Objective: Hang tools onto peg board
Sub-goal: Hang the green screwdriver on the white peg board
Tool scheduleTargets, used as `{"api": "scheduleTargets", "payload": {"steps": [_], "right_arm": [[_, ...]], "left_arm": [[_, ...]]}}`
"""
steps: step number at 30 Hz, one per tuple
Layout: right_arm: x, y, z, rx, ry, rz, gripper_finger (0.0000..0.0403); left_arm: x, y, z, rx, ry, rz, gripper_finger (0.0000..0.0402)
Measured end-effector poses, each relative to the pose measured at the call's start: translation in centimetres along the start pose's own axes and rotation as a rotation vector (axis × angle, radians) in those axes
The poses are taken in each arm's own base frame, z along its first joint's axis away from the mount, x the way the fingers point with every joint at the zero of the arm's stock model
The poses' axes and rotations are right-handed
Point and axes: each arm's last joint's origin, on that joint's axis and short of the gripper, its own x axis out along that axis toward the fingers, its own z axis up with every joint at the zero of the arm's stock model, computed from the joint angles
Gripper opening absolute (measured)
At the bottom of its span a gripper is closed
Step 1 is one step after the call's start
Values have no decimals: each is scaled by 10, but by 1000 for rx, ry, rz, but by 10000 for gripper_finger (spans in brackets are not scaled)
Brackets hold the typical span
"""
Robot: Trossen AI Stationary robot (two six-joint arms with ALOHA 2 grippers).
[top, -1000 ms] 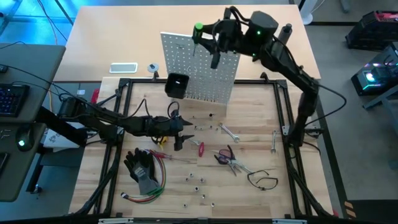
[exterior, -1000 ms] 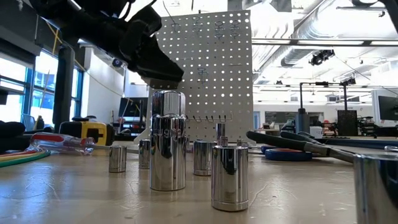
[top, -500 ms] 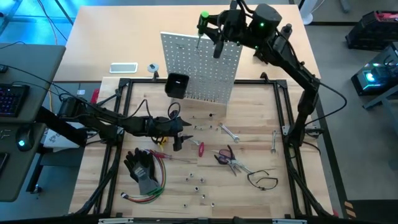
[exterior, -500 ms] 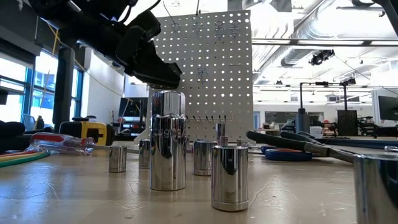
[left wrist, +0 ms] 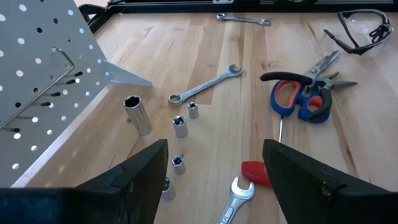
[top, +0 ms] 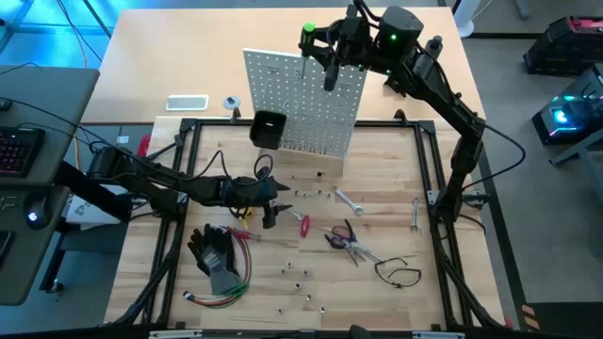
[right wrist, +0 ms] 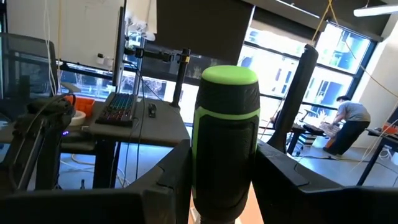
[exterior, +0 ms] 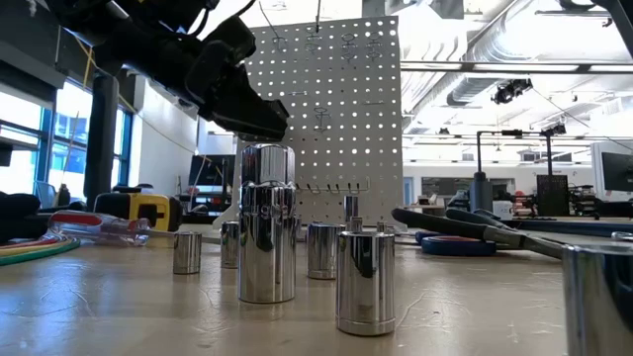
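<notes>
My right gripper (top: 320, 49) is high over the top edge of the peg board (top: 301, 99), shut on a green-and-black screwdriver (top: 306, 34). The white board stands upright with a black bin (top: 268, 127) on its front. My left gripper (left wrist: 214, 180) hovers open above the table's middle left (top: 273, 202), with nothing between its fingers. Flat on the wood lie a silver wrench (left wrist: 205, 84), pliers (left wrist: 298, 99), a red-handled screwdriver (top: 303, 224), a second wrench (top: 415, 215), a black loop (top: 400, 273) and several small sockets (left wrist: 180, 124). My right gripper pinches the screwdriver's handle (right wrist: 225, 143) between its two fingers (right wrist: 177, 177), below the green cap (right wrist: 229, 76). The fingers come at it level, from the table's right side, and lie across the handle. The screwdriver stands upright, cap up, lifted clear above the board.
Black gloves (top: 215, 252) and a bundle of coloured wires (top: 226, 282) lie at the near left. A yellow tape measure (exterior: 138, 208) sits at the left. Chrome sockets (exterior: 267, 232) stand close to the low camera. A black frame (top: 179, 188) borders the work area.
My right gripper has carried the screwdriver a short way toward the table's far edge, over the peg board's top. The screwdriver has stayed upright in the hold.
</notes>
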Motion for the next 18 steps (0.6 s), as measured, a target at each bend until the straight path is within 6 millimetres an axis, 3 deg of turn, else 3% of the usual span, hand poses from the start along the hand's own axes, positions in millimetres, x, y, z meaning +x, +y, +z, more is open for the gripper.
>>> {"api": "scheduleTargets", "payload": {"steps": [18], "right_arm": [[6,1,-5,-12,7,10,122]], "left_arm": [[0,0,-1,-9,6,0,255]]}}
